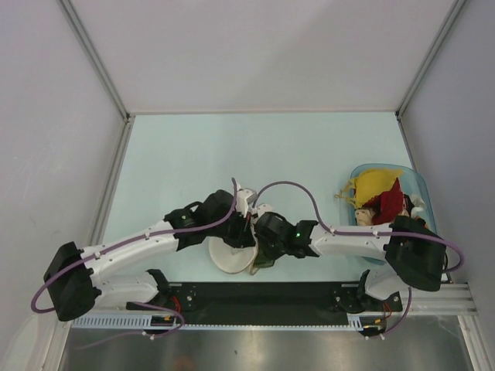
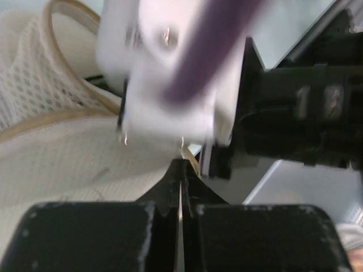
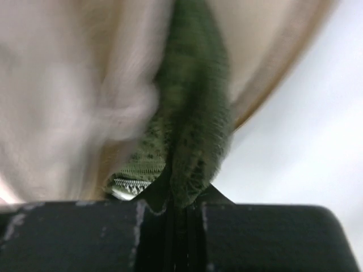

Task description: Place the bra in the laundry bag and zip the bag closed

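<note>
The cream-white mesh laundry bag [image 1: 226,259] lies near the table's front edge, between the two arms. It fills the left of the left wrist view [image 2: 68,170], with its tan rim showing. My left gripper [image 1: 246,232] [image 2: 180,170] is shut on a thin strip of the bag's rim. The dark olive-green bra [image 1: 263,265] hangs at the bag's right edge. My right gripper [image 1: 261,246] [image 3: 181,195] is shut on a fold of the bra [image 3: 193,113], held against the bag's opening [image 3: 57,85]. Most of the bra is hidden.
A translucent blue tub [image 1: 414,185] at the right holds a yellow garment [image 1: 371,184] and a red one [image 1: 389,202]. The right arm's wrist [image 2: 295,113] sits close in front of my left gripper. White walls enclose the table.
</note>
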Controlling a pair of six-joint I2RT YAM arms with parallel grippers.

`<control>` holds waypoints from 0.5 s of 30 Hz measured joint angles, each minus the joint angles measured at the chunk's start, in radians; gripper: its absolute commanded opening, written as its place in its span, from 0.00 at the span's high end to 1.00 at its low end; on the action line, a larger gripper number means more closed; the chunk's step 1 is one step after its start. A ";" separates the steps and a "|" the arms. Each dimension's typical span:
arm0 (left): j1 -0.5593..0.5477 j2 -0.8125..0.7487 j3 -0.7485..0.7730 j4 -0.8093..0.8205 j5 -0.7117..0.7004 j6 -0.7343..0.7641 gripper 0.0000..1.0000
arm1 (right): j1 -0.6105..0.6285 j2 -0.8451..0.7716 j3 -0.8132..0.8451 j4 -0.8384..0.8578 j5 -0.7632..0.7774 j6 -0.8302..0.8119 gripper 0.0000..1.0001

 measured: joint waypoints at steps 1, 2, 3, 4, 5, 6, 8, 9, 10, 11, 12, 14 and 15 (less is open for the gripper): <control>-0.010 0.000 -0.008 0.000 -0.008 -0.001 1.00 | -0.010 0.003 -0.020 0.039 -0.002 0.005 1.00; -0.015 -0.005 -0.018 0.006 -0.008 -0.003 1.00 | -0.022 -0.002 -0.050 0.102 0.001 0.016 1.00; -0.021 -0.016 -0.032 0.010 -0.013 -0.008 1.00 | -0.032 -0.006 -0.076 0.155 0.001 0.028 1.00; -0.025 -0.027 -0.043 0.010 -0.019 -0.011 1.00 | -0.038 -0.009 -0.098 0.204 0.002 0.040 0.95; -0.026 -0.040 -0.051 0.010 -0.028 -0.017 1.00 | -0.041 -0.012 -0.116 0.249 0.001 0.048 0.80; -0.027 -0.053 -0.057 0.009 -0.042 -0.022 1.00 | -0.041 -0.015 -0.128 0.286 0.000 0.057 0.74; -0.027 -0.070 -0.058 0.006 -0.069 -0.028 1.00 | -0.041 -0.019 -0.137 0.341 -0.006 0.075 0.60; -0.027 -0.079 -0.058 0.005 -0.085 -0.032 1.00 | -0.040 -0.021 -0.137 0.359 -0.010 0.082 0.57; -0.027 -0.090 -0.058 0.000 -0.108 -0.037 1.00 | -0.039 -0.024 -0.137 0.371 -0.012 0.089 0.50; -0.027 -0.099 -0.058 -0.004 -0.129 -0.043 1.00 | -0.039 -0.029 -0.137 0.375 -0.014 0.095 0.45; -0.027 -0.108 -0.058 -0.009 -0.143 -0.045 1.00 | -0.039 -0.037 -0.137 0.378 -0.022 0.104 0.43; -0.026 -0.131 -0.059 -0.018 -0.170 -0.051 1.00 | -0.039 -0.063 -0.147 0.384 -0.039 0.117 0.30; -0.026 -0.142 -0.060 -0.017 -0.178 -0.051 1.00 | -0.039 -0.085 -0.160 0.388 -0.048 0.125 0.27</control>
